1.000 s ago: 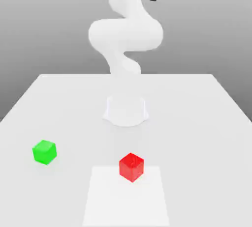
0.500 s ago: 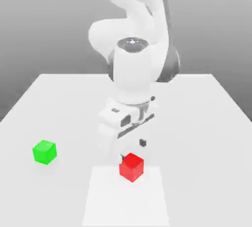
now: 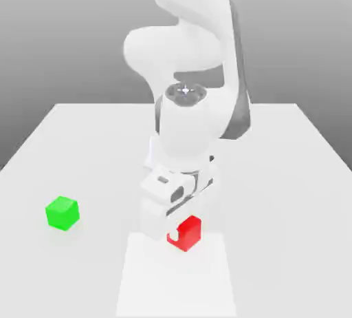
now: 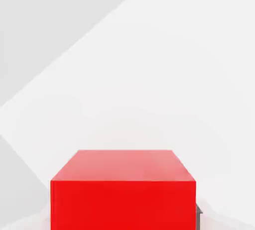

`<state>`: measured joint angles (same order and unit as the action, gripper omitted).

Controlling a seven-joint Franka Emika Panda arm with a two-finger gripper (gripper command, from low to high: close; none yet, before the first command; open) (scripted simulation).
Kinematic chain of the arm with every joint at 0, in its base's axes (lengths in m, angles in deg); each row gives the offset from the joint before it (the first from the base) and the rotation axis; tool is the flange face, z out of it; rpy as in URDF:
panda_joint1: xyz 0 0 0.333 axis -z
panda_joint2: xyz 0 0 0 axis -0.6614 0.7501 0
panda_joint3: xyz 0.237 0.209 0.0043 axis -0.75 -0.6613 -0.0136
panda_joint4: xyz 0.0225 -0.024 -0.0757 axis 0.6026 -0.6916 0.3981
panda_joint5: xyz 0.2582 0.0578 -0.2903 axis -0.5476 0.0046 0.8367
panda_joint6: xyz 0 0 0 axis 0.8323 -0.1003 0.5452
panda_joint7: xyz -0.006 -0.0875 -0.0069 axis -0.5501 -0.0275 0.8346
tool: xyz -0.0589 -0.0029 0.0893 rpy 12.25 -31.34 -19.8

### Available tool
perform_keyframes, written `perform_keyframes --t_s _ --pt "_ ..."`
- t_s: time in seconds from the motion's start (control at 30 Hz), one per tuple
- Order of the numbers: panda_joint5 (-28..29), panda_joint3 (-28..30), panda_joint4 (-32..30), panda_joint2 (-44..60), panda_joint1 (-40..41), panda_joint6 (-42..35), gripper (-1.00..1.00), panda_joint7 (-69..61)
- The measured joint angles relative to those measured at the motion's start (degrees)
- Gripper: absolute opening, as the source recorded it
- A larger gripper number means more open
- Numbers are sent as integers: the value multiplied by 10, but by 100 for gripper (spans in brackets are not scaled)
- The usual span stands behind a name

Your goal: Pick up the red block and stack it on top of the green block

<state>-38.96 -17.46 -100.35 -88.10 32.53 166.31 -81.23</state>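
The small glossy red cube is held just above a paler square patch of the white table, near its front middle. The white arm's two-finger gripper is down over it, jaws closed on the cube's sides. The glossy green cube stands well apart toward the exterior view's left, with bare tabletop all round

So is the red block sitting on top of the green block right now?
No, the red block is held just above the table, well apart from the green block.

Glossy red block is held just above the table, well apart from the green block
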Motion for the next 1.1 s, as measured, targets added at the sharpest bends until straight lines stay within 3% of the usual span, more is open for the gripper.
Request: perform_keyframes --t_s 0.17,0.67,1.1 --pt "40 20 -7 -78 30 -70 -100 -17" --pt "156 266 31 -137 234 -156 -100 -405" --pt "45 311 32 -62 187 -93 -100 -509"
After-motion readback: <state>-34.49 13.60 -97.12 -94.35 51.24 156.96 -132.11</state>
